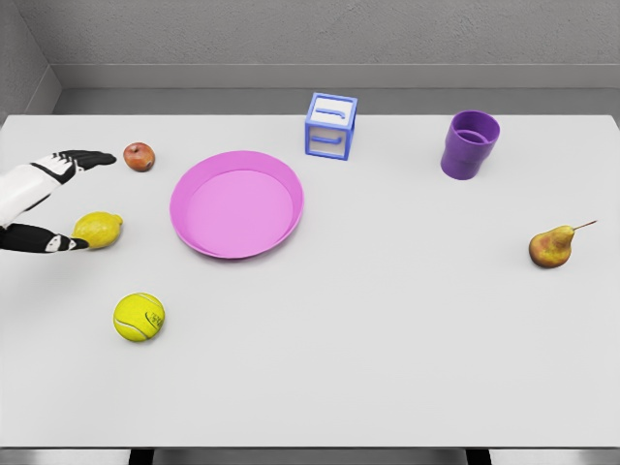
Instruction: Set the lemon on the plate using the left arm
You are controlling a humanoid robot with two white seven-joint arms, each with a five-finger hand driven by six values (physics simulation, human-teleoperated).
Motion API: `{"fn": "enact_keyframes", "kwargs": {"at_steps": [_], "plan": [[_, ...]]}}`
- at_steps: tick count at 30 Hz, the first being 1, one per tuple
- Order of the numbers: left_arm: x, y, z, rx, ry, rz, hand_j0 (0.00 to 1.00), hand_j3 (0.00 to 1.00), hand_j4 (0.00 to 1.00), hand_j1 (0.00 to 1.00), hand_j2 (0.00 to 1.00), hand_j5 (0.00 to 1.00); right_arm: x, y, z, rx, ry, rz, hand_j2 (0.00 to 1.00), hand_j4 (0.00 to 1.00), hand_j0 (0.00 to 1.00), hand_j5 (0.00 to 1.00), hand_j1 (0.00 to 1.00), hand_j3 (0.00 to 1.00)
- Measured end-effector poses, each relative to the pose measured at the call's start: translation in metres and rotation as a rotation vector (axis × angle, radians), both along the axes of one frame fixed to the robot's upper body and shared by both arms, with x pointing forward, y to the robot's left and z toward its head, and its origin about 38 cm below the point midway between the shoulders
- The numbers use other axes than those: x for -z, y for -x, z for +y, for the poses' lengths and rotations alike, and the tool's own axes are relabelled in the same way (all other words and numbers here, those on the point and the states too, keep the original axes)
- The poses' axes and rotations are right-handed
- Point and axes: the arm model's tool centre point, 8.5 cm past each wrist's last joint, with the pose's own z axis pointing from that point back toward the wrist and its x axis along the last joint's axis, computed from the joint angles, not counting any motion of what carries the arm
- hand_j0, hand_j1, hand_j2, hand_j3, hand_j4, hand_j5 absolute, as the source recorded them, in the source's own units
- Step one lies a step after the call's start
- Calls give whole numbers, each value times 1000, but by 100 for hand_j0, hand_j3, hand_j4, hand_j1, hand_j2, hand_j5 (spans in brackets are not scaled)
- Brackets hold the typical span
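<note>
A yellow lemon (99, 230) lies on the white table, left of the pink plate (236, 203). My left hand (82, 199) comes in from the left edge with its fingers spread wide. One dark finger (89, 158) reaches out above the lemon and another (58, 242) lies at the lemon's left side, touching or almost touching it. The hand holds nothing. The plate is empty and sits about a hand's width to the right of the lemon.
A small red apple (139, 156) sits just beyond the upper fingertip. A tennis ball (139, 317) lies nearer the front. A white cube with blue edges, a purple cup (471, 144) and a pear (554, 246) stand farther right.
</note>
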Motion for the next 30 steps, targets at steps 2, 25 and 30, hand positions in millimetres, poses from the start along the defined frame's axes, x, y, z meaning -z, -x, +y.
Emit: {"fn": "enact_keyframes", "kwargs": {"at_steps": [2,25,30], "plan": [[0,0,-2,3,6,-3,100,100,100,100,100,100,0,0,0,1,0,1,100,100,100,100,100,100],[16,-15,23,-23,-368,77,100,100,100,100,100,100,0,1,0,0,-1,3,100,100,100,100,100,100],[24,-27,15,-20,-382,78,100,100,100,100,100,100,0,1,0,0,-1,3,100,100,100,100,100,100]]}}
